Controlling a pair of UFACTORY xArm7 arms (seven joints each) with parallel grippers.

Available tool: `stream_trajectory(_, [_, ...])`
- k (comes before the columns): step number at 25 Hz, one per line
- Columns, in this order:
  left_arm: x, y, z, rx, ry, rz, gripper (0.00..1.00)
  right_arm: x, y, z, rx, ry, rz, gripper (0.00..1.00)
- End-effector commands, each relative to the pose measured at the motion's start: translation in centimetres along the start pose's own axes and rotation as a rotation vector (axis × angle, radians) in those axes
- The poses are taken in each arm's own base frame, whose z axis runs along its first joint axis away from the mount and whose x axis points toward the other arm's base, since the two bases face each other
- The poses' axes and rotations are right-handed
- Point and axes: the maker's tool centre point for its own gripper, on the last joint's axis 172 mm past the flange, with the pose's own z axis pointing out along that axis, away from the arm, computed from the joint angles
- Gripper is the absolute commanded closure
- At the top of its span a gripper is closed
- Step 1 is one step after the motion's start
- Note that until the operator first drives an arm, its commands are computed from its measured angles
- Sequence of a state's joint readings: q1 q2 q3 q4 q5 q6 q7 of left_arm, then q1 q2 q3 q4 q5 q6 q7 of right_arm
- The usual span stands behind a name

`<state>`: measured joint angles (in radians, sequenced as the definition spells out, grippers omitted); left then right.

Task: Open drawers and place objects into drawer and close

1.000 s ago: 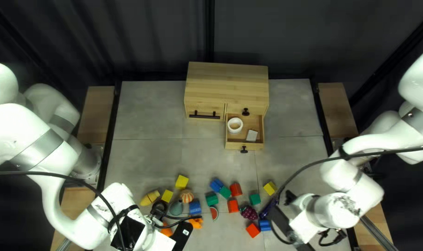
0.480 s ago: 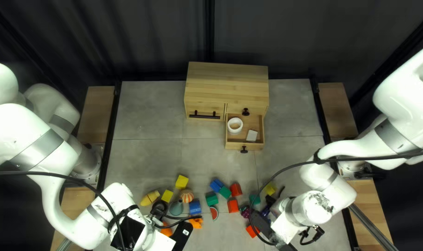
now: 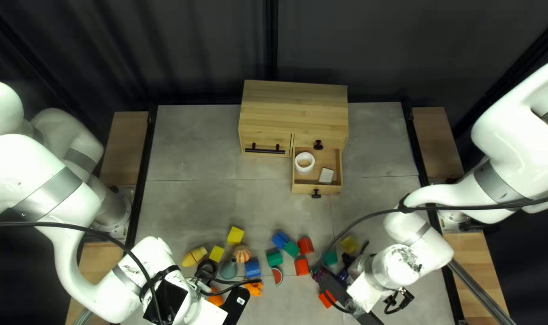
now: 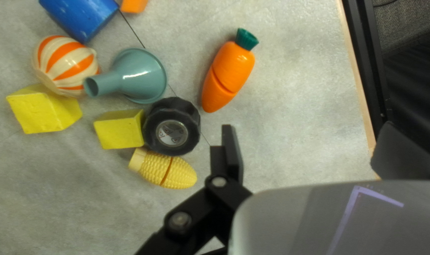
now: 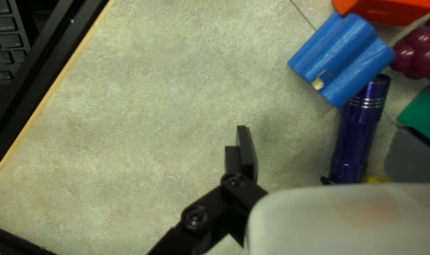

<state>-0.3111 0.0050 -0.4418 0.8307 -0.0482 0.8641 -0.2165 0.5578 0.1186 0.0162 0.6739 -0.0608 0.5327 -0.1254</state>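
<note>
Bottom right drawer (image 3: 304, 189) of the wood-grain cabinet (image 3: 295, 99) is pulled out, holding 1 round white ring (image 3: 298, 168) and 1 small pale rectangular block (image 3: 326, 175); drawer above (image 3: 333, 144) is closed. Loose objects on the mottled grey table (image 3: 196, 204): 3 red blocks (image 3: 301, 266), 3 green blocks (image 3: 274, 258), 3 yellow blocks (image 3: 235, 235), 1 ridged corn (image 4: 167, 171), 1 smooth carrot (image 4: 229, 73), 1 glossy blue-purple cylinder (image 5: 356, 132). Left gripper (image 3: 209, 312) spread near corn, right gripper (image 3: 363, 294) spread too, near cylinder.
</note>
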Motion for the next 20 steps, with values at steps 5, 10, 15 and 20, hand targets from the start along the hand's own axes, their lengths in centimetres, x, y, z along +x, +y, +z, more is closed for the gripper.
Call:
stream_trajectory(5, [0.0, 0.0, 0.0, 0.0, 0.0, 0.0, 0.0, -0.7, 1.0, 0.7, 0.0, -0.01, -0.006, 0.0])
stream_trajectory(10, [0.0, 0.0, 0.0, 0.0, 0.0, 0.0, 0.0, -0.9, 1.6, 1.2, 0.006, -0.014, -0.011, 0.0])
stream_trajectory(15, [0.0, 0.0, 0.0, 0.0, 0.0, 0.0, 0.0, -1.0, 1.8, 1.6, 0.012, -0.02, -0.013, 0.0])
stream_trajectory(20, [0.0, 0.0, 0.0, 0.0, 0.0, 0.0, 0.0, -0.9, 1.8, 1.9, 0.014, -0.023, -0.014, 0.03])
